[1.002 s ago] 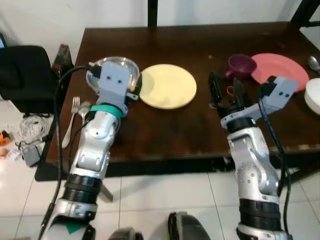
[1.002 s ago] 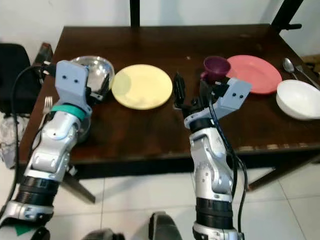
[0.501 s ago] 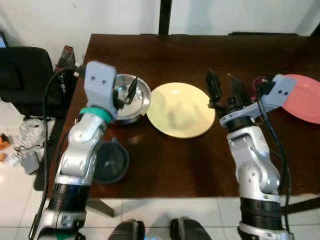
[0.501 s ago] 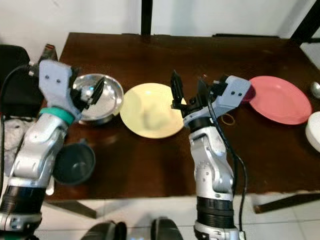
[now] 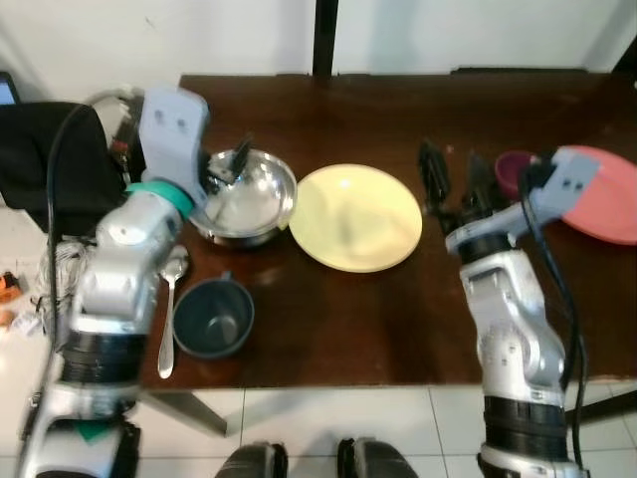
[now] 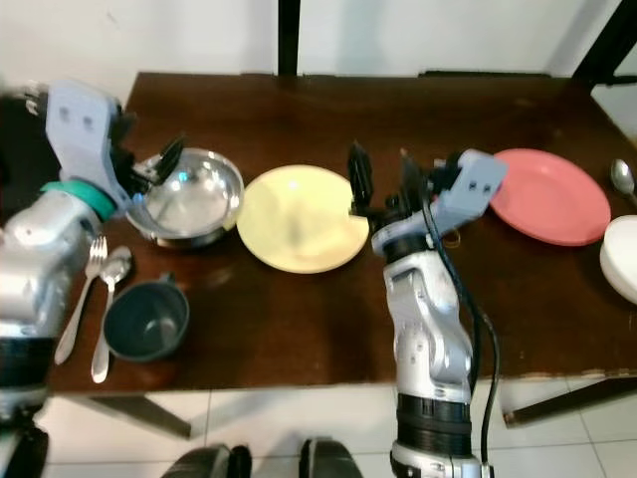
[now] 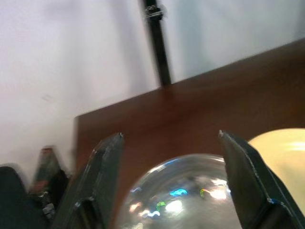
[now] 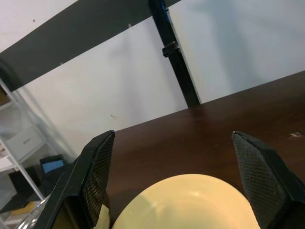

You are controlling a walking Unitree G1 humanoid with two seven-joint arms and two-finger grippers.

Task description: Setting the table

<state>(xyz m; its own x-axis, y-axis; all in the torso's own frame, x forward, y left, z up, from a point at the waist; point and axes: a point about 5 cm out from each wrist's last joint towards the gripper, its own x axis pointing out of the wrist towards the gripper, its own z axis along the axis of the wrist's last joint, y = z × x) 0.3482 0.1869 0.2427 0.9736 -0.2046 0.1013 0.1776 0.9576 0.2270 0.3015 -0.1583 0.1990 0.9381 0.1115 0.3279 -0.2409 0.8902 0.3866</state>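
A pale yellow plate [image 5: 355,217] lies mid-table on the dark wooden table [image 5: 398,309]. Left of it stands a steel bowl [image 5: 244,194], and a dark mug [image 5: 212,319] sits near the front edge with a spoon [image 5: 169,309] and a fork [image 6: 75,299] beside it. My left gripper [image 5: 227,169] hovers open over the steel bowl's [image 7: 186,200] left rim. My right gripper [image 5: 454,179] is open with nothing held, above the yellow plate's [image 8: 190,200] right edge. A purple cup [image 5: 513,169] stands behind my right wrist.
To the right are a pink plate [image 6: 550,194], a white bowl [image 6: 622,259] and another spoon [image 6: 622,177]. A black chair [image 5: 40,149] stands left of the table, with cables on the floor. A black post [image 6: 289,35] rises behind the table.
The camera has closed in on the table. My left arm has swung out to the left, uncovering the mug, spoon and fork. My right gripper stays open by the plate.
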